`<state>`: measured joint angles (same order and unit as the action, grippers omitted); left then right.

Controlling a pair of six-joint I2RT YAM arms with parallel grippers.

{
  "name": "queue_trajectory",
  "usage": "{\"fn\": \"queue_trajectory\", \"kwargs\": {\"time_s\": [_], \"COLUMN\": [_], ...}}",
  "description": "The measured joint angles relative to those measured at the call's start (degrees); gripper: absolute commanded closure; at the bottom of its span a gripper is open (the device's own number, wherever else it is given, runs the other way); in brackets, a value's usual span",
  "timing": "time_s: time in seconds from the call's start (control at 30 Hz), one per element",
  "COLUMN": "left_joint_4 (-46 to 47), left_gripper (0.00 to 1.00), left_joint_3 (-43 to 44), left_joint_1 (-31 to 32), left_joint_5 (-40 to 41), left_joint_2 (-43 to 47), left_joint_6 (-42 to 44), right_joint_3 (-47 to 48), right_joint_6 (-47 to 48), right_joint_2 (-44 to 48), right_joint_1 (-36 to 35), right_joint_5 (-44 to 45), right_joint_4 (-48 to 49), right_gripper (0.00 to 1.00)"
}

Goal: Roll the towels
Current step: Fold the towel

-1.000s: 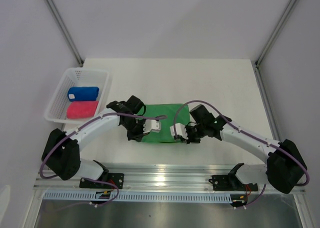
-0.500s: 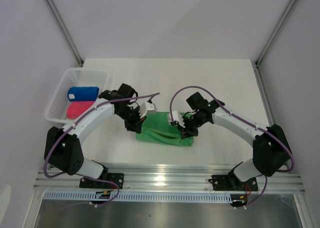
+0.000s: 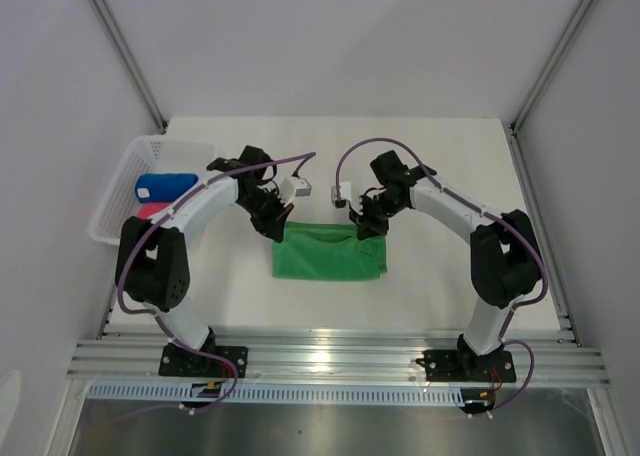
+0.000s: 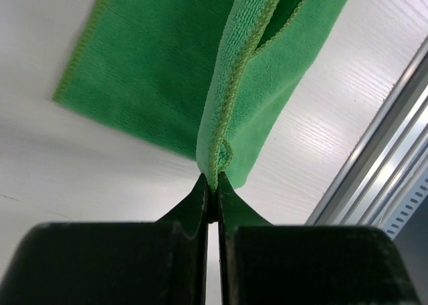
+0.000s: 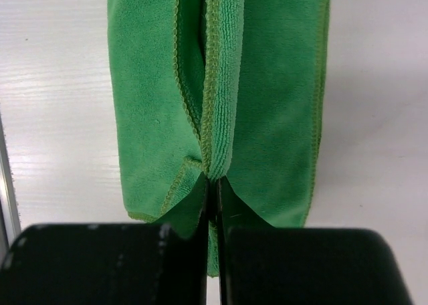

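- Seen from above: green towel (image 3: 330, 261) folded into a flat band on the desk (image 3: 440, 156), to the right of the basket (image 3: 150, 144) and nearer the arm bases than it.
- Shown from above only: blue towel (image 3: 166, 186) rolled up inside the basket, with pink towel (image 3: 150, 212) beside it on the basket's near side, partly hidden behind the left arm.
- Also from above: left hand (image 3: 280, 230) at the green towel's far corner closest to the basket, right hand (image 3: 364, 226) at the far corner further from the basket. Finger contact too small to make out from this height.
- Through the left wrist camera: left hand (image 4: 212, 196) closed tight, fingers (image 4: 194, 208) pressed together on a hemmed corner of the green towel (image 4: 154, 71). Pinched layer raised off the layer beneath, with a gap showing between the two.
- In that same view: bare white desk (image 4: 67, 184) under the cloth and a metal rail (image 4: 394, 151) running along one side.
- Through the right wrist camera: right hand (image 5: 212, 188) likewise shut, gripping the stitched edge where the green towel (image 5: 274, 84) doubles over on itself. Hem lines running straight away from the fingertips, desk (image 5: 53, 84) pale on either side.
- Grip detail given by the wrist cameras alone; basket and its two rolled towels given by the overhead camera alone.
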<state>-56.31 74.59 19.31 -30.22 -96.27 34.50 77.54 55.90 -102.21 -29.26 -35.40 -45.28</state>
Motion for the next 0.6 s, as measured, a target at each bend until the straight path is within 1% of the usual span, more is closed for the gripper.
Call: {"fn": "queue_trajectory", "kwargs": {"time_s": [0.33,0.43,0.5,0.57,0.6], "left_joint_4": [2.2,2.8,3.1,3.1,3.1], "left_gripper": [0.96,0.94,0.93,0.91,0.9], "left_joint_3": [6.1,8.0,8.5,9.0,9.4], "left_joint_1": [-0.2,-0.2,-0.3,-0.3,-0.3], "left_joint_5": [2.2,3.2,3.8,4.7,5.1], "left_joint_2": [-6.6,-8.9,-10.2,-11.4,-12.2], "left_joint_6": [-3.0,-4.5,-5.2,-6.1,-6.5], "right_joint_3": [1.2,1.3,1.3,1.4,1.4], "right_joint_6": [-1.0,-1.9,-2.8,-4.3,-5.1], "right_joint_2": [-4.2,-5.3,-5.9,-6.7,-7.1], "right_joint_1": [2.3,2.5,2.6,2.6,2.6], "right_joint_5": [0.8,1.4,2.0,2.6,3.1], "right_joint_4": [0.6,1.4,2.3,3.8,4.7], "right_gripper": [0.99,0.97,0.9,0.78,0.76]}}
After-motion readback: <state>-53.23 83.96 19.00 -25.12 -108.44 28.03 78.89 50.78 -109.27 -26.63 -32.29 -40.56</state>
